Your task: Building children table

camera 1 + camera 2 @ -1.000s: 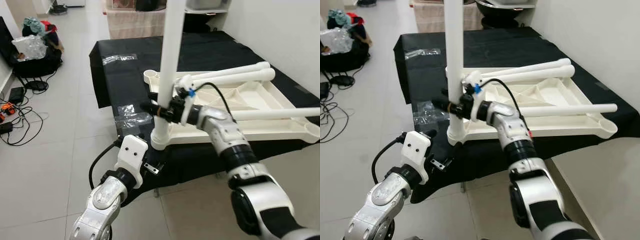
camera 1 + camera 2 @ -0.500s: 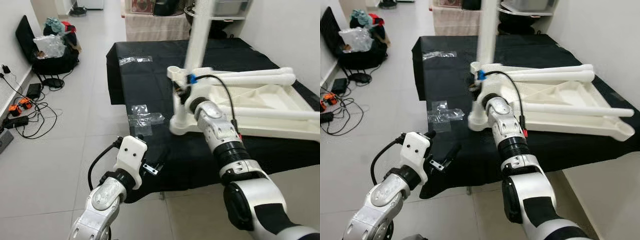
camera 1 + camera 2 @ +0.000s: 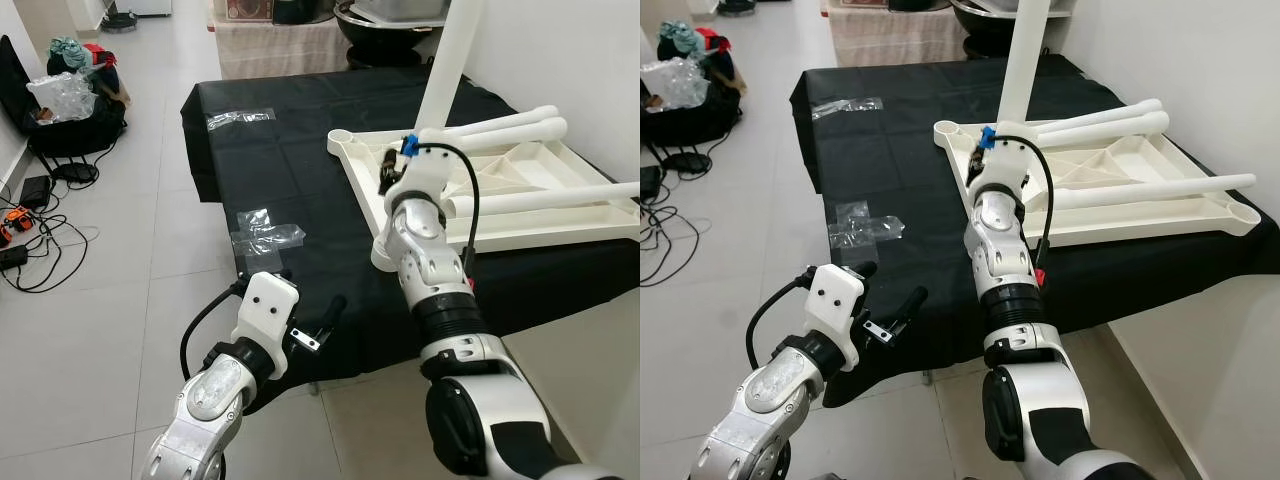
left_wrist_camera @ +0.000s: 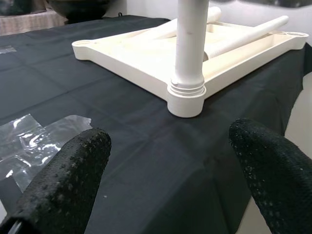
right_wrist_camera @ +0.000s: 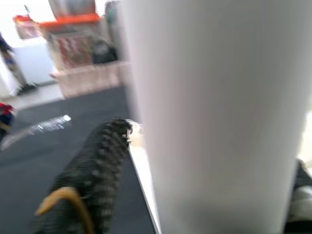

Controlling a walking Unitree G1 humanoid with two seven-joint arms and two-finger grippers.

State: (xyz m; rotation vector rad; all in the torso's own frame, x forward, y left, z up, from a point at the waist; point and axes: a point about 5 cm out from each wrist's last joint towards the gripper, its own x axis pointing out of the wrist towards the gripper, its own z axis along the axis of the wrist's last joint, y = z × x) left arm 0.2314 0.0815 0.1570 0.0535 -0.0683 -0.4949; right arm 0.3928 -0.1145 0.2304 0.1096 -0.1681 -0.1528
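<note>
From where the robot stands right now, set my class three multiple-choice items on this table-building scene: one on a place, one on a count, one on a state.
1. Where does the upside-down white tabletop lie?
A. on the black cloth
B. on the tiled floor
C. on a shelf

2. How many table legs stand upright in a corner socket?
A. none
B. one
C. three

3. How are the left gripper's fingers?
A. shut on a leg
B. shut on plastic wrap
C. open, holding nothing

Answers:
1 A: the tabletop rests on the black cloth covering the work surface.
2 B: only the upright leg stands; the other legs lie across the tabletop.
3 C: the left gripper shows spread fingers with nothing between them.
</note>
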